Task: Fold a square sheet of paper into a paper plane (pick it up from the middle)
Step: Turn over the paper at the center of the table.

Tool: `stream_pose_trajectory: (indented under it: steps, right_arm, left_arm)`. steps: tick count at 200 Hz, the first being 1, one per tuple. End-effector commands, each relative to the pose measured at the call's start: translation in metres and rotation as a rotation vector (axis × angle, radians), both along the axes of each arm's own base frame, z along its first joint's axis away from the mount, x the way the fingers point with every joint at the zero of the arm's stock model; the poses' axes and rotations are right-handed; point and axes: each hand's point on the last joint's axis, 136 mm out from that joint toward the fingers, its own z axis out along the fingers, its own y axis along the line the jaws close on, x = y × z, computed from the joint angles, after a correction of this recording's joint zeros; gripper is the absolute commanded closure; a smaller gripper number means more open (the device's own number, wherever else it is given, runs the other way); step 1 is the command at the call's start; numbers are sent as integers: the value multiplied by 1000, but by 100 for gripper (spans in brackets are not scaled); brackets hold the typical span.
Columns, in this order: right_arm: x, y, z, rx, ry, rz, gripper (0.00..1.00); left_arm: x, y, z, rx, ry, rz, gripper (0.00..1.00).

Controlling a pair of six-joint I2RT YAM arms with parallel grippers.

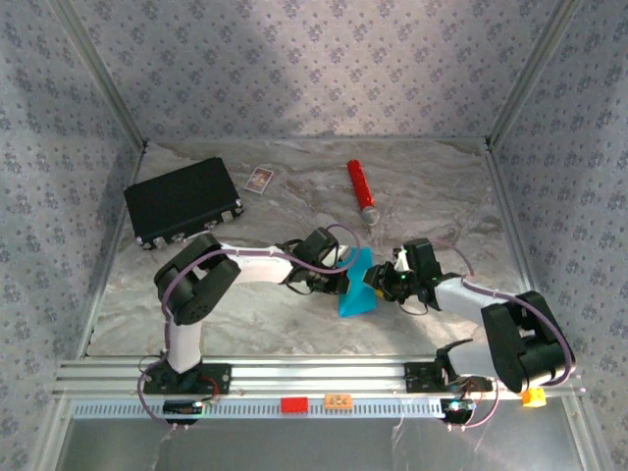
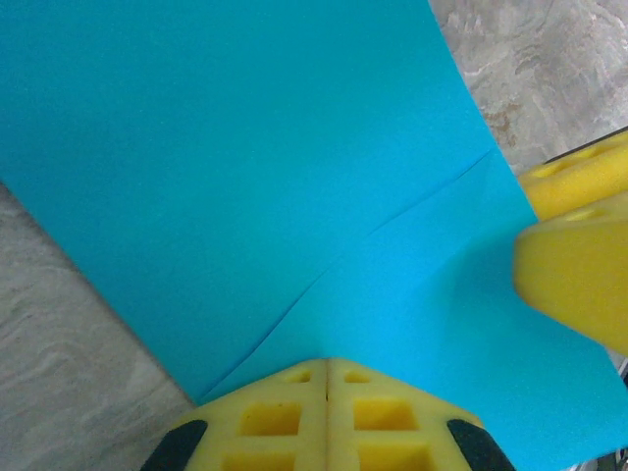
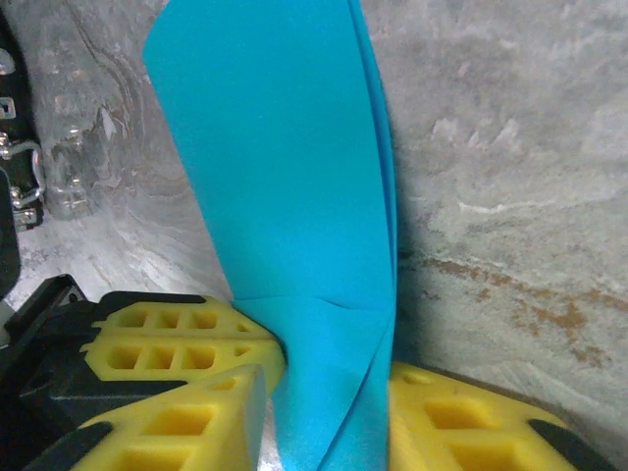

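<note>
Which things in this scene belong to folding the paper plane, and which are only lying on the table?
Belong to the job:
square sheet of paper, pressed down under the left end effector
right end effector, its fingers on either side of the sheet

Only lying about:
black case
small card
red cylinder

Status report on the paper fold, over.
Left gripper shut, pressing down on the blue sheet. Right gripper straddling it, grip unclear. Black case, red cylinder well clear.
</note>
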Motion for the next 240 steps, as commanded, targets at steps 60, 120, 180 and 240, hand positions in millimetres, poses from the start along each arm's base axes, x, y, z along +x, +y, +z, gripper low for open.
stream_pose_trajectory:
  steps: [60,120,180,240]
  right_arm:
    - [6,-3,-12,18,-12,-41,73]
    - [8,-3,-12,24,-27,-37,82]
    - [9,-2,-7,33,-45,-28,89]
    - [12,-3,13,19,-127,-10,93]
  left_arm:
    - [-9,13,-10,62,22,10,100]
    - [-7,12,-5,47,11,17,98]
    - [-5,10,9,-5,-29,23,89]
    - [4,20,36,-49,-141,73,77]
